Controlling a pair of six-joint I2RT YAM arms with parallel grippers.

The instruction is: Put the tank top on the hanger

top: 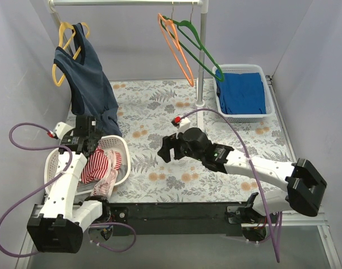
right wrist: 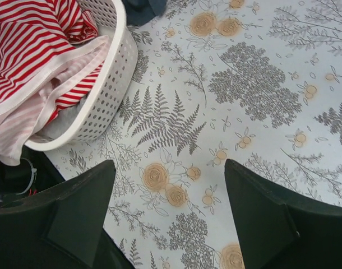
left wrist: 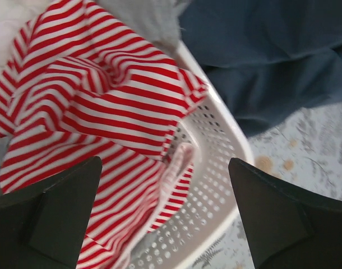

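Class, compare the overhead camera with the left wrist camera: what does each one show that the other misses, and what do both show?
Only overhead: the orange hanger and green hanger on the rail, the blue cloth, the right arm. Only left wrist: the left gripper seen from behind, open, framing the tank top. Both: that tank top, the white basket, the navy top.

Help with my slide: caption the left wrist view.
Open left gripper hovers over the striped tank top in the white basket.
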